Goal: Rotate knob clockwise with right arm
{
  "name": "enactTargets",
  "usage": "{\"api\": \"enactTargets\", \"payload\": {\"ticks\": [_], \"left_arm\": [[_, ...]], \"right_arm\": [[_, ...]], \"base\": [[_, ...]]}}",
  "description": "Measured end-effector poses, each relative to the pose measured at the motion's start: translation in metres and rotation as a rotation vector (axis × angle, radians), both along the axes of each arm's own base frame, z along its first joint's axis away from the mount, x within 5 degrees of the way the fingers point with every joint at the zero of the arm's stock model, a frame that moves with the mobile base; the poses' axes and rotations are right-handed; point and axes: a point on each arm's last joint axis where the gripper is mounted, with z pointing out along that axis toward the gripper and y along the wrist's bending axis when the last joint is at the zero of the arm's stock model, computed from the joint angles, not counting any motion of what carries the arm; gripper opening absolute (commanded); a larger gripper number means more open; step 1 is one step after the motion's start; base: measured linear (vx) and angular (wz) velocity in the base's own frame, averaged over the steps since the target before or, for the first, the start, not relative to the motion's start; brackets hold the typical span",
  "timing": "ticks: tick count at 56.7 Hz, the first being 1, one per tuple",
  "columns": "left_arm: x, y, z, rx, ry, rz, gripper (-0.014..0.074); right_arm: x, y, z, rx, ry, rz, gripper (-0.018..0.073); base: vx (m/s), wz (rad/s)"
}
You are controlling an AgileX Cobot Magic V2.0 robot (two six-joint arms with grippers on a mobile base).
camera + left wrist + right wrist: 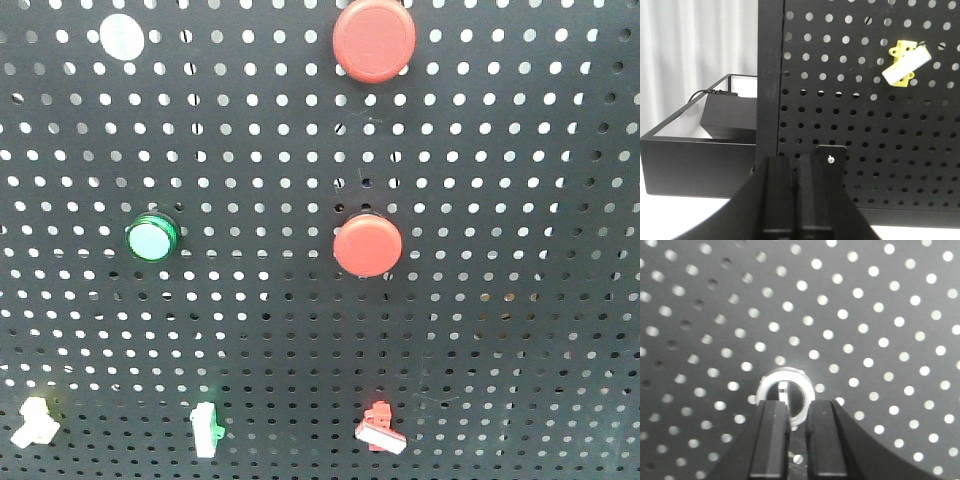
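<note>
In the right wrist view the knob (pixel 801 385), a silver ring around a black handle with a white line, sits on the black perforated panel (pixel 865 315). My right gripper (pixel 797 407) is right at it. Its two black fingers (pixel 772 440) stand close together over the ring's lower half and seem to pinch the handle. The white line stands about upright. My left gripper (pixel 797 172) is shut and empty, low before the panel's left edge. Neither gripper nor the knob shows in the front view.
The front view shows the panel (pixel 500 330) with two red round buttons (pixel 374 38) (pixel 367 244), a green button (pixel 151 238), a white disc (pixel 121 36) and small clips along the bottom (pixel 380 430). In the left wrist view a yellow-white clip (pixel 905 62) hangs on the panel and a black open box (pixel 695 145) stands left.
</note>
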Motion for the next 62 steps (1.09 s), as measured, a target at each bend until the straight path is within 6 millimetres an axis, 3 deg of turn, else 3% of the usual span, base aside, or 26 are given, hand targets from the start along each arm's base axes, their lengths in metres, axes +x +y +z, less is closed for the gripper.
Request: {"api": "enactTargets", "payload": {"ticks": [37,44,52,62], "left_arm": [[0.0,0.0,0.0,0.0,0.0,0.0,-0.0006],[0.0,0.0,0.0,0.0,0.0,0.0,-0.0006],[0.0,0.0,0.0,0.0,0.0,0.0,-0.0006],[0.0,0.0,0.0,0.0,0.0,0.0,-0.0006]], "right_arm": [[0.019,0.004,-0.004,0.038,0.024,0.01,0.0223],[0.02,0.004,-0.004,0.037,0.025,0.009,0.0142],[0.021,0.004,-0.004,0.06,0.032,0.012,-0.0016],[0.021,0.004,-0.004,0.287,0.067,0.051,-0.001]], "base": [[0.0,0.0],[0.0,0.0],[0.0,0.0],[0.0,0.0]]}}
